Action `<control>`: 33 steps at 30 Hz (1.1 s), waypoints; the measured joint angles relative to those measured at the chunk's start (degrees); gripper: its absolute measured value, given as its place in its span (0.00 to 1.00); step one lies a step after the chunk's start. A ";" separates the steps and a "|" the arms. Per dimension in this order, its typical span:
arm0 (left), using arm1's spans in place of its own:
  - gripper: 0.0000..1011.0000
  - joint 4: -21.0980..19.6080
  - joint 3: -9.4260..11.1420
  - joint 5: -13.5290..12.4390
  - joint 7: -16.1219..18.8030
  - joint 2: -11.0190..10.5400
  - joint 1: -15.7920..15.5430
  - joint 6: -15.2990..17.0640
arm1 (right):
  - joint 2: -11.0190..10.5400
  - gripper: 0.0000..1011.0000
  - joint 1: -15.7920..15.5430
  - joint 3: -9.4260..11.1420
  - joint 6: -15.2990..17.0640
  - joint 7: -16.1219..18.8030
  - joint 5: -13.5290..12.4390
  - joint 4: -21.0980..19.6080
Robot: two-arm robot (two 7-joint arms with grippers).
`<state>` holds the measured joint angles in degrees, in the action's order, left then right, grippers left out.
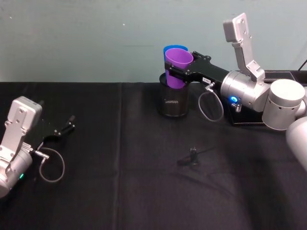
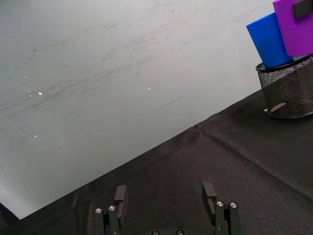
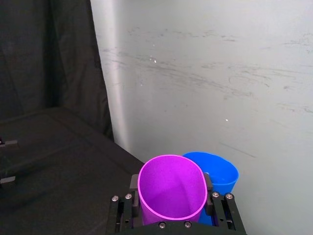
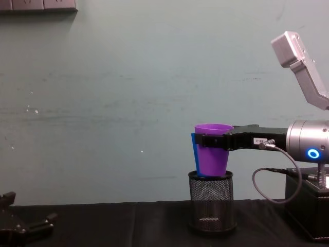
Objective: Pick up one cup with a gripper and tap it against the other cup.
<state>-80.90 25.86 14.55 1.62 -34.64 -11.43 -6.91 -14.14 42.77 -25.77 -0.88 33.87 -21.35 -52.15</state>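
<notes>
1. The right claw [image 1: 178, 72] pinches the purple tumbler [image 1: 178, 61] near its rim, upright just over the black mesh holder [image 1: 173, 101], ready to tap.
2. The blue tumbler [image 1: 171, 49] stands in the holder, right behind it.
3. The left claw [image 1: 67, 123] hovers spread above the counter [image 1: 120, 167], far from the holder.

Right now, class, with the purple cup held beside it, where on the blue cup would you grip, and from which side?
Grip the blue cup on its upper wall, the band showing above the mesh holder. Come from the robot's left: the purple cup, in the right end effector, crowds its front and right. The open left end effector looks best placed.
</notes>
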 joint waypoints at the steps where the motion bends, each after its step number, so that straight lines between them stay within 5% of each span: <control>1: 0.99 0.00 0.00 0.00 0.00 0.00 0.00 0.00 | 0.00 0.72 0.00 0.00 0.00 0.00 0.00 0.00; 33: 0.99 0.00 0.00 0.00 0.00 0.00 0.00 0.00 | 0.00 0.72 0.00 0.00 0.00 -0.04 0.00 0.00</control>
<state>-80.90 25.86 14.55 1.62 -34.64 -11.43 -6.91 -14.14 42.77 -25.77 -0.88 33.83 -21.35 -52.15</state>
